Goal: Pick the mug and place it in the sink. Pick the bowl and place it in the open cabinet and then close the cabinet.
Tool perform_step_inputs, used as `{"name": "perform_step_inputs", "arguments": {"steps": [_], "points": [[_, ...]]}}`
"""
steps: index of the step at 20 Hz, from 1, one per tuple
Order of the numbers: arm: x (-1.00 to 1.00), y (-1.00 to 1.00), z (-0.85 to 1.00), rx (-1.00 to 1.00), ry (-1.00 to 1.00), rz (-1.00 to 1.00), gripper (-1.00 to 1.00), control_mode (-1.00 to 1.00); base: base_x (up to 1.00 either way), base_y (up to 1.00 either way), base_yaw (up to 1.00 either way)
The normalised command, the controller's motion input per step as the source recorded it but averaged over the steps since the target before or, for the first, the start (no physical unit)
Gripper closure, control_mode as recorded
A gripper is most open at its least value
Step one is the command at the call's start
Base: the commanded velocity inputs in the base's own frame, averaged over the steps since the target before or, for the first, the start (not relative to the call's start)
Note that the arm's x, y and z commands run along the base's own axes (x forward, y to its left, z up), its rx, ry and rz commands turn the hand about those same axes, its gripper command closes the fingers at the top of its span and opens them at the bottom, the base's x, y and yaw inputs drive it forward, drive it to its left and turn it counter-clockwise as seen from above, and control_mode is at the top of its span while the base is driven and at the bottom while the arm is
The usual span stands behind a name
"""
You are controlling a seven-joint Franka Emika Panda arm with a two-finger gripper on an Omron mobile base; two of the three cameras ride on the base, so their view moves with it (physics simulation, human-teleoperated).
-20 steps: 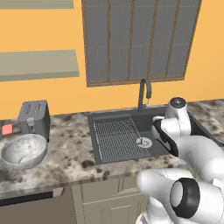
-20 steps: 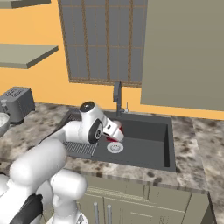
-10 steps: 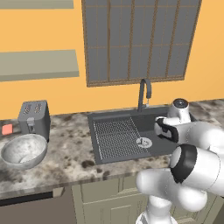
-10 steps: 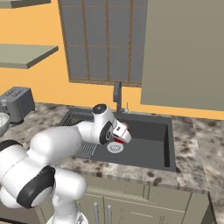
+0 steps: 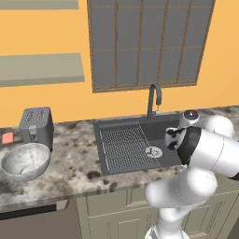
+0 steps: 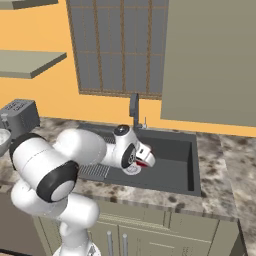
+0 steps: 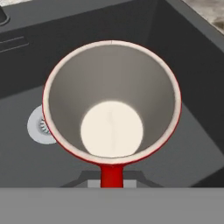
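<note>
risk: mug (image 7: 111, 118) drops hard or tips if let go this high above the sink (image 6: 172, 167) floor; handle grip looks thin, so it could swing. claw (image 6: 145, 159) clamped on mug, held over the basin near the drain (image 7: 40, 127). faucet (image 5: 153, 99) stands behind, no block. bowl (image 5: 25, 161) waits far off by toaster (image 5: 36, 125); cabinet (image 6: 210, 60) up above the sink's far side.

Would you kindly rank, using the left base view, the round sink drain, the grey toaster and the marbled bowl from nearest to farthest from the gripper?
The gripper holds the small red mug over the dark sink.
1. Round silver drain: in the basin, just left of the gripper.
2. Grey toaster: far left, against the wall.
3. Grey-white marbled bowl: far left, nearer the counter's front; close to the toaster's rank.
</note>
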Motion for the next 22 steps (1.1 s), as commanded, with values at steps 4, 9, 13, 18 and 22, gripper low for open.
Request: {"name": "perform_step_inputs", "arguments": {"steps": [4,9,13,18,22], "points": [[0.26,-0.28,-0.28,0.01,0.01,0.00,1.00,-1.00,0.00,0.00,0.00],[0.27,-0.25,-0.30,0.01,0.00,0.00,1.00,-1.00,0.00,0.00,0.00],[0.38,-0.22,-0.28,0.00,0.00,0.00,1.00,-1.00,0.00,0.00,0.00],[0.37,-0.26,-0.26,0.01,0.00,0.00,1.00,-1.00,0.00,0.00,0.00],[0.37,-0.28,-0.26,0.03,0.01,0.00,1.00,-1.00,0.00,0.00,0.00]]}}
